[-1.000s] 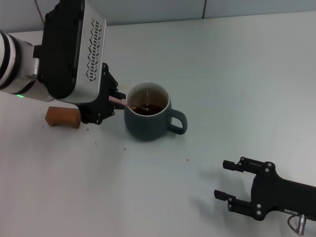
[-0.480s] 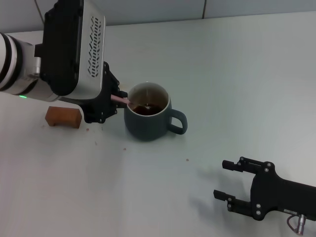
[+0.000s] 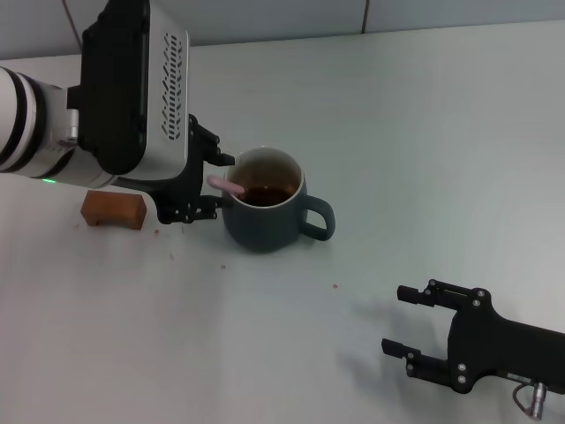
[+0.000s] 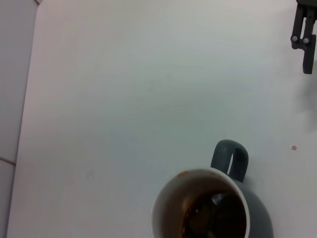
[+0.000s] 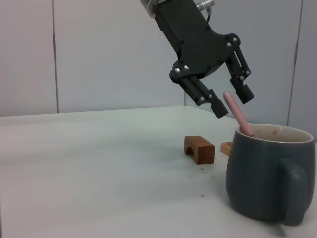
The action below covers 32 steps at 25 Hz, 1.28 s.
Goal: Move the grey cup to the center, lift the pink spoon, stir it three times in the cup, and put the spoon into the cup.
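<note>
The grey cup (image 3: 265, 223) stands on the white table with dark liquid inside and its handle pointing to my right. It also shows in the left wrist view (image 4: 166, 203) and the right wrist view (image 5: 262, 173). The pink spoon (image 3: 228, 186) stands in the cup, its bowl in the liquid and its pale pink handle (image 5: 237, 115) leaning on the rim on the left. My left gripper (image 3: 212, 182) hangs just left of the cup, open, its fingers (image 5: 218, 108) apart on either side of the handle's tip. My right gripper (image 3: 395, 320) is open and empty at the near right.
A brown arch-shaped block (image 3: 113, 210) lies left of the cup, partly under my left arm. The right wrist view shows it (image 5: 199, 148) and a second brown piece (image 5: 227, 147) behind the cup. Small crumbs dot the table (image 3: 335, 286).
The left gripper's fingers have spread and let go of the pink spoon. The spoon's handle now rests on the cup's rim. The right arm has not moved.
</note>
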{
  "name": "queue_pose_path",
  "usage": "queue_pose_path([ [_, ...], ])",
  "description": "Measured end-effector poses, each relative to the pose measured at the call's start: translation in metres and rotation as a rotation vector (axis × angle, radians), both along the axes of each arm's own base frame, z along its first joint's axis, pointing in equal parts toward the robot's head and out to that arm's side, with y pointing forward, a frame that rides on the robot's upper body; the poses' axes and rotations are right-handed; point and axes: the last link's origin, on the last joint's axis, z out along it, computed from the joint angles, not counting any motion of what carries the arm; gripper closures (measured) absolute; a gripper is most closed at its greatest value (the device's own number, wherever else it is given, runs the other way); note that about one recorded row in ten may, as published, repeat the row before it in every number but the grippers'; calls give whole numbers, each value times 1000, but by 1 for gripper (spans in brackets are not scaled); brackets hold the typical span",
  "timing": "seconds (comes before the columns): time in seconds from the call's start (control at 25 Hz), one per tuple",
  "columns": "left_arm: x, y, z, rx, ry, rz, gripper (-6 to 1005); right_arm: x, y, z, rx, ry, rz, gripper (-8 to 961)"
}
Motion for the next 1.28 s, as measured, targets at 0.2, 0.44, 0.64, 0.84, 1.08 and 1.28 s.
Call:
queue_pose_path([
  [0.2,0,1,5,31,-25,-1,529,0,1,0,2,0,1,286],
  [0.44,14,-7,40,88,-330,-64,400,0,2,0,4,-5,-2,285],
  [0.64,-4,-7,83,262,-852,-109,402,0,2,0,7,-5,-2,286],
  [0.84,-54,-7,91,402,-1217,-36,404,-1,2,0,7,2,1,285],
  [1.08,-118,-25,65,468,-1318,112,406,-1,2,1,7,3,-2,286],
  [1.28,-156,-53,38,403,-1263,245,403,0,4,2,16,-1,-7,285],
])
